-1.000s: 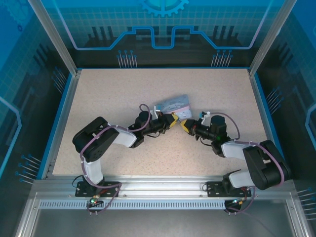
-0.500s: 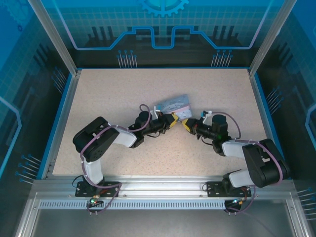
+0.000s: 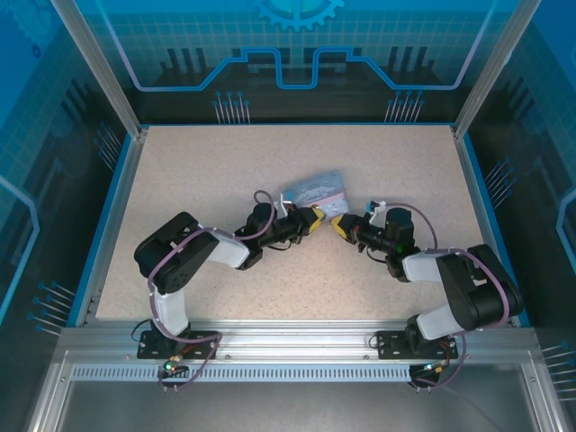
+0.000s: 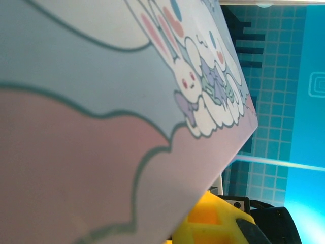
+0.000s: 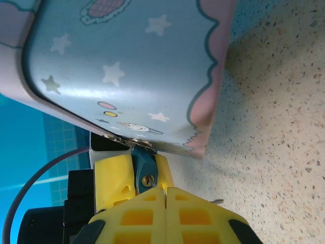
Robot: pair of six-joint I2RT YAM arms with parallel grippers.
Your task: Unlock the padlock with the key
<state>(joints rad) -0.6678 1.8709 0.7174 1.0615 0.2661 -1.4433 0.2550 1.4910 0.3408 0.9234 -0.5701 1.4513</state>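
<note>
In the right wrist view the small blue padlock (image 5: 143, 166) hangs from the clasp of the cartoon-print tin (image 5: 127, 66). My left gripper (image 5: 140, 178) is shut on the padlock's body, one yellow finger (image 5: 114, 179) on each side. The thin metal key (image 5: 155, 184) runs from the brass keyhole to my right gripper (image 5: 166, 197), which is shut on it. From above, the left gripper (image 3: 314, 219) and right gripper (image 3: 337, 225) meet tip to tip at the tin's (image 3: 315, 190) near edge. The tin's lid (image 4: 101, 101) blocks most of the left wrist view.
The tin sits tilted on the speckled tabletop (image 3: 207, 171), propped on its near side. A small metal piece (image 5: 217, 201) pokes out beside my right finger. Blue walls and metal posts ring the table. Bare tabletop lies on every side of the tin.
The right arm's rear links have shifted a little to the left. Both grippers stay together at the tin's near edge.
</note>
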